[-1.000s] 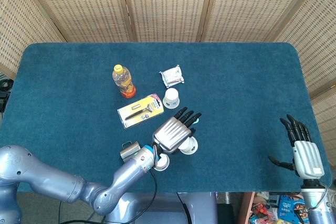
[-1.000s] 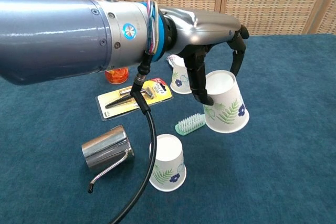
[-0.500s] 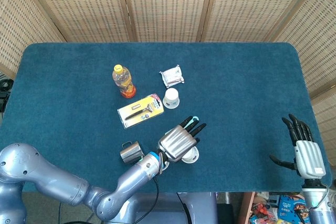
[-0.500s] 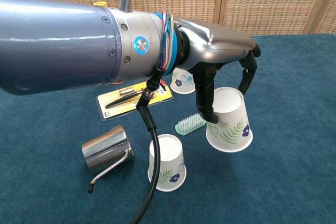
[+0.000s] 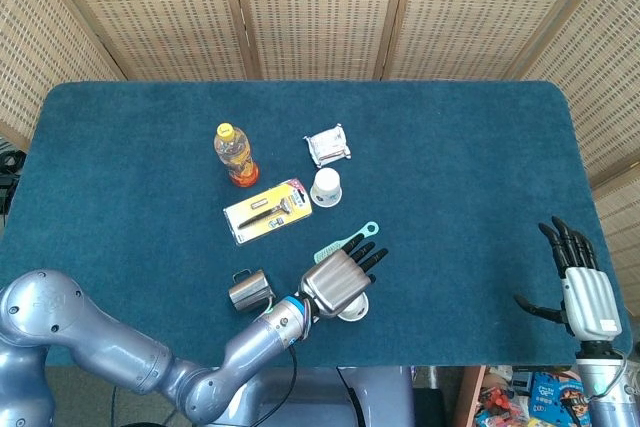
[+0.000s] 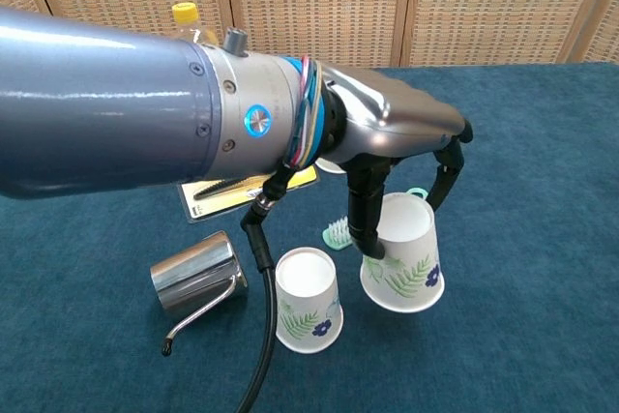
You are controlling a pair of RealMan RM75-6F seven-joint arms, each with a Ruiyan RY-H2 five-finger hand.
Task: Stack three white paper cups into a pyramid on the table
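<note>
My left hand (image 6: 406,137) grips an upside-down white paper cup with leaf print (image 6: 401,263) between thumb and fingers. It holds the cup low and slightly tilted, just right of a second upside-down cup (image 6: 308,299) standing on the table. In the head view the left hand (image 5: 340,282) covers most of the held cup (image 5: 353,309), and the forearm hides the second cup. A third cup (image 5: 326,187) stands upside down further back, by the razor pack. My right hand (image 5: 580,287) hangs open off the table's right front corner, holding nothing.
A metal mug (image 6: 198,273) lies on its side left of the cups. A teal hairbrush (image 5: 345,240) lies behind them. Further back are a yellow razor pack (image 5: 265,210), an orange drink bottle (image 5: 233,154) and a white packet (image 5: 328,145). A cable (image 6: 261,336) hangs from the left wrist.
The left hand has carried its cup down and toward the front, from beside the hairbrush to right next to the front cup. The right hand has barely moved.
</note>
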